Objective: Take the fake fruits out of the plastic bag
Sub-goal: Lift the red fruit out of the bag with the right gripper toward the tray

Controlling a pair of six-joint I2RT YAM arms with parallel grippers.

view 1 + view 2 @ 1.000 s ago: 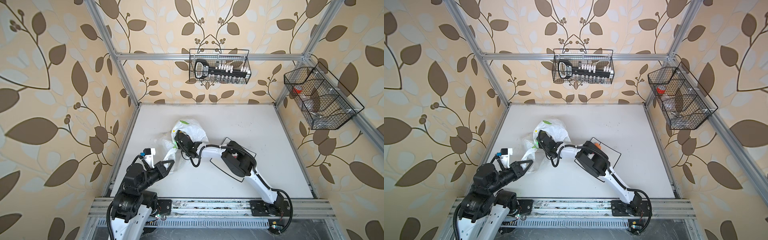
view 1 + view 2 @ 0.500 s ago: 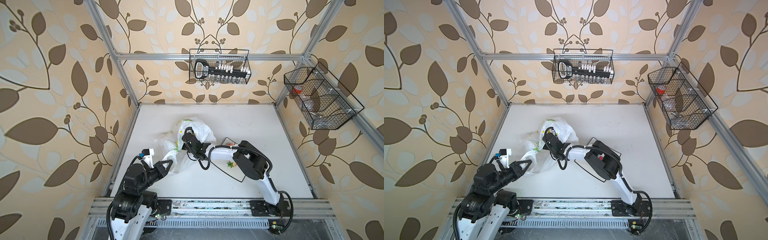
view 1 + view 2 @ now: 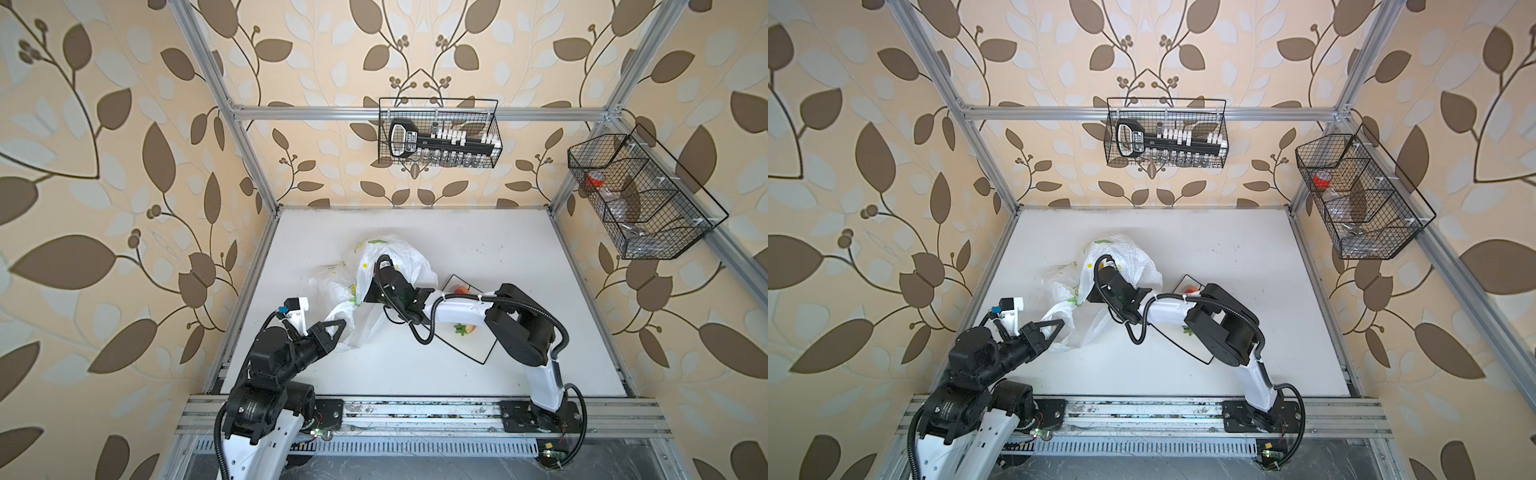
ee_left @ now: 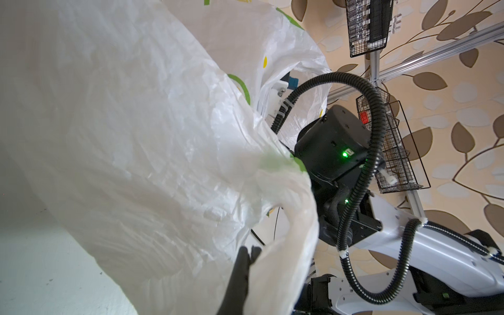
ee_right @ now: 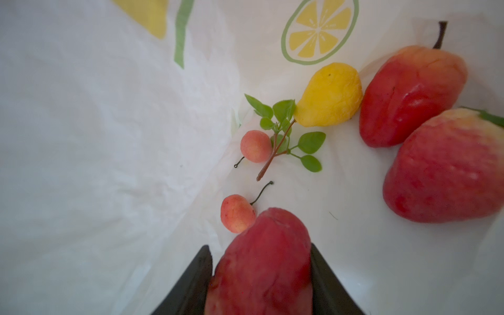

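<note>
Nearest us, the left pincer (image 3: pixel 341 323) is pressed together on a loop of the plastic bag (image 3: pixel 399 257), lifting its mouth off the bench (image 3: pixel 415 382). We judge it should hold that film high and taut, so the opening does not sag onto the other arm. Just beyond, the right arm reaches over the plate (image 3: pixel 473 347) into the bag, where the right pincer (image 5: pixel 259 249) pinches a red strawberry (image 5: pixel 263 281) by both flanks. We would draw it straight back out along the way in, with an even grip, lifting it clear of the small peach (image 5: pixel 236 213) just beside it. Deeper lie a second peach (image 5: pixel 255 146), the green sprig (image 5: pixel 283 131), the lemon (image 5: pixel 330 95) and two large red fruits (image 5: pixel 409 92). In both top views the film hides the right pincer and all the fruit inside. The arm covers much of the plate, so we cannot count what lies there. The held strawberry's near end is cut off.
</note>
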